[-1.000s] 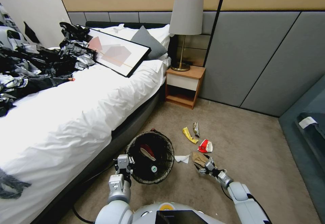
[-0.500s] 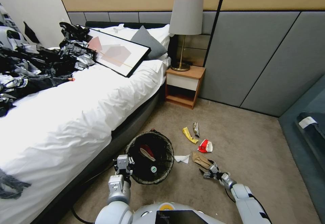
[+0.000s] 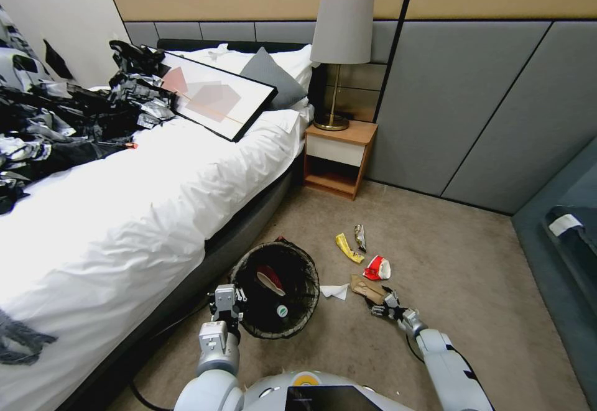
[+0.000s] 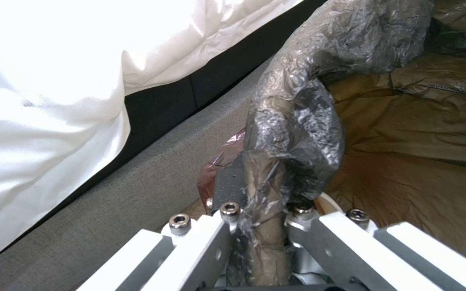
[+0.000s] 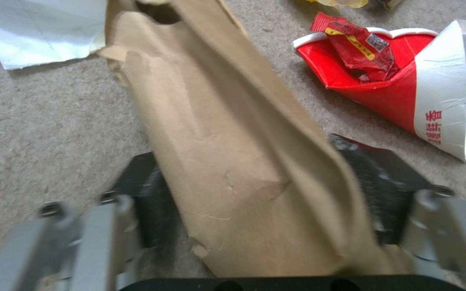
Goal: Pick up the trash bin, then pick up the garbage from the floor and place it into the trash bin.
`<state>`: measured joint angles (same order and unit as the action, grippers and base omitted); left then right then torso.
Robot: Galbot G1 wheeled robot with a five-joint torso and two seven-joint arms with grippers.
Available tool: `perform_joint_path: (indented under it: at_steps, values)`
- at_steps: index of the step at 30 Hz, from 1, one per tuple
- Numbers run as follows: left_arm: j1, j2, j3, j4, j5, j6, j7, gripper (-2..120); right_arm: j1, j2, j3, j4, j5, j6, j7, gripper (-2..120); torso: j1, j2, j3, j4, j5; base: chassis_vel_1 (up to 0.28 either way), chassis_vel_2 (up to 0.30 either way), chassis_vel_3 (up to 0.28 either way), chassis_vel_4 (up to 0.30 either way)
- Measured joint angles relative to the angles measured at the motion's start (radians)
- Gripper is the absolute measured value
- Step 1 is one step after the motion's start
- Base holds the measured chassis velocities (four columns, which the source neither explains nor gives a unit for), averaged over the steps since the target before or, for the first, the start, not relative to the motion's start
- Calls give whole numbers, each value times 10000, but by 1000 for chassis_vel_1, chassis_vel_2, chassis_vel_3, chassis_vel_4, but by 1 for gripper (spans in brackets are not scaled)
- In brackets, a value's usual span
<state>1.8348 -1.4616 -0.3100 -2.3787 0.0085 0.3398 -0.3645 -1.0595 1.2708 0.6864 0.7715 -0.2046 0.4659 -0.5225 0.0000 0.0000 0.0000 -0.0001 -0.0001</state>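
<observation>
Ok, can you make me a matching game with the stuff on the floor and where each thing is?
Things:
1. brown paper bag
2. trash bin
3. white paper scrap
4. red-and-white pack

Places:
A. rim pinched by the left claw
B. on the carpet between bin and bag
C. between the fingers of the right claw
D. on the carpet just past the bag

Pairs: 1-C, 2-A, 3-B, 4-D
</observation>
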Motion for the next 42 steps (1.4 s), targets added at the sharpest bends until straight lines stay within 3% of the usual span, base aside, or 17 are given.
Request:
perform_joint_path:
  at_steps: [10, 18, 42]
  values:
    - [-28, 7, 56, 46, 6, 3, -1, 0, -131, 12, -4, 213, 141, 76, 171, 25, 0, 0, 0, 1, 1, 0, 0, 0, 0]
    - [-31, 9, 51, 54, 8, 3, 0, 0, -140, 38, -41, 225, 165, 79, 177, 5, 0, 0, 0, 1, 2, 0, 0, 0, 0]
    - [-45, -1, 80, 84, 16, 0, 0, 0, -92, 92, 18, 224, 662, 330, 184, 4, 1, 0, 0, 1, 4, 0, 0, 0, 0]
